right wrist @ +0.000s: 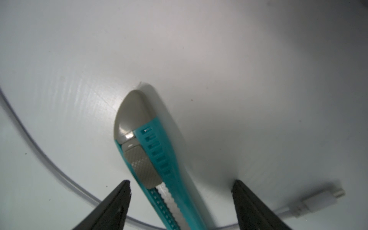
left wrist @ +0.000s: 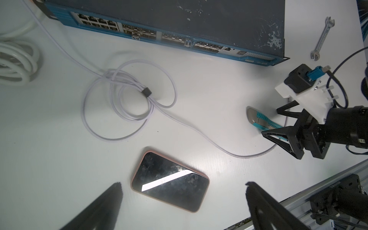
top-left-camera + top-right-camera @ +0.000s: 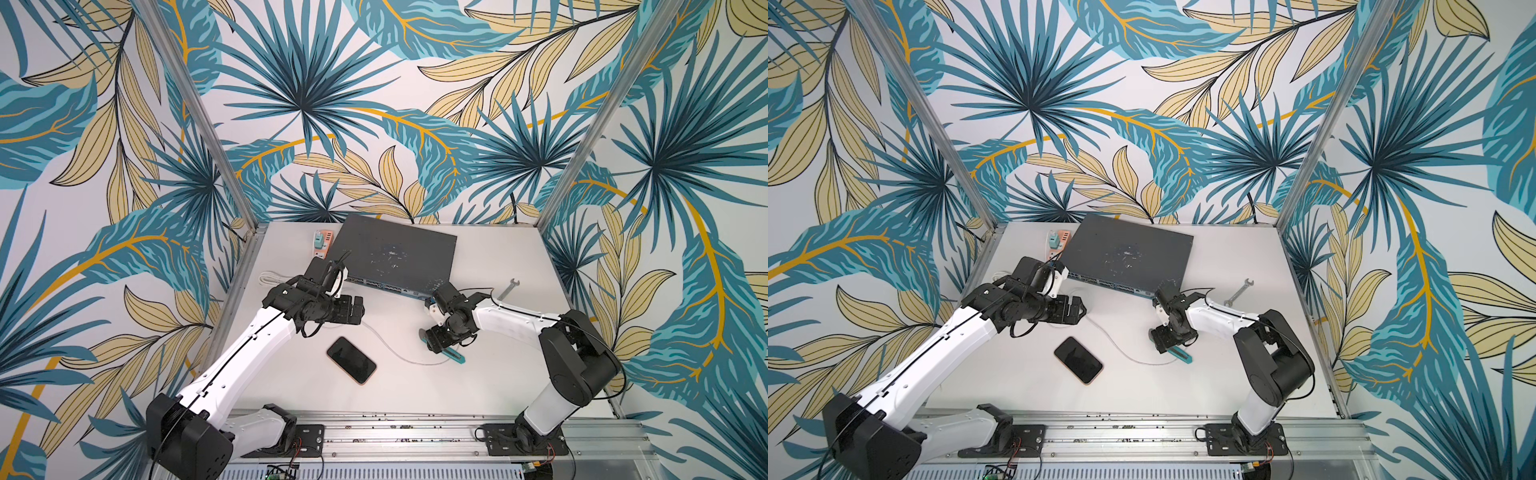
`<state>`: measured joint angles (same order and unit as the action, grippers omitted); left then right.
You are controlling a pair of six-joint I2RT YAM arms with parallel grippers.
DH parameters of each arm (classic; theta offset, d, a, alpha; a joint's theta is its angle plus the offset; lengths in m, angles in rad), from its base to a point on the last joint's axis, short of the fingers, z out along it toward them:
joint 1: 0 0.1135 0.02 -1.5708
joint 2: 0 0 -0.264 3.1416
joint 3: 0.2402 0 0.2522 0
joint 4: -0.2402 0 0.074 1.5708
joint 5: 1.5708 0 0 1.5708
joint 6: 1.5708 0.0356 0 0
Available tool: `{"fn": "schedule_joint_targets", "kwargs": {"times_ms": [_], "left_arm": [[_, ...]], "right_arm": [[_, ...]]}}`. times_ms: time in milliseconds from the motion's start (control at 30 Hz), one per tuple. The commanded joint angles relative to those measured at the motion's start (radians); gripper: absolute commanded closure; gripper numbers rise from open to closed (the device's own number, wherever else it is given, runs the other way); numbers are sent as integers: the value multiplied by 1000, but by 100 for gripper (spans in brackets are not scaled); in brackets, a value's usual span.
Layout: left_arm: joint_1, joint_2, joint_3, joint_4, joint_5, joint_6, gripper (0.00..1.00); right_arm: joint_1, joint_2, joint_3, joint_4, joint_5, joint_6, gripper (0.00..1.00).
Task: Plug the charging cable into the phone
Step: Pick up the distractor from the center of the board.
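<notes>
Right wrist view shows you the right gripper spread wide over the knife, gripping nothing; the cable tip lies just beside one finger. Your left gripper hangs fully open above the phone, which lies flat on the table, unplugged.

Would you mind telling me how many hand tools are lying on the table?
2: a wrench near the switch box's right corner, and a teal utility knife between the right gripper's fingers. Others may be hidden under the arms.
</notes>
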<state>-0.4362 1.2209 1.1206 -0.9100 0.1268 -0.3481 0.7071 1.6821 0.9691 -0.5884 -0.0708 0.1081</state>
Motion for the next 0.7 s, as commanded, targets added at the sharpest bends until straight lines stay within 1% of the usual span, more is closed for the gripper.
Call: {"fn": "schedule_joint_targets", "kwargs": {"times_ms": [0,100,267,500,667], "left_arm": [[-4,8,1,-1,-20,11,0],[-4,9,-2,-1,-26,14,0],[-4,12,-5,-4,-31,19,0],[-4,22,-4,-6,-38,26,0],[-4,34,-2,-5,-38,27,0]], "right_arm": [[5,48,-15,-4,1,4,21],[6,52,-14,-4,4,4,27],[7,61,-7,-5,13,7,45],[8,76,13,-8,43,10,66],[8,71,26,-6,54,7,74]]}}
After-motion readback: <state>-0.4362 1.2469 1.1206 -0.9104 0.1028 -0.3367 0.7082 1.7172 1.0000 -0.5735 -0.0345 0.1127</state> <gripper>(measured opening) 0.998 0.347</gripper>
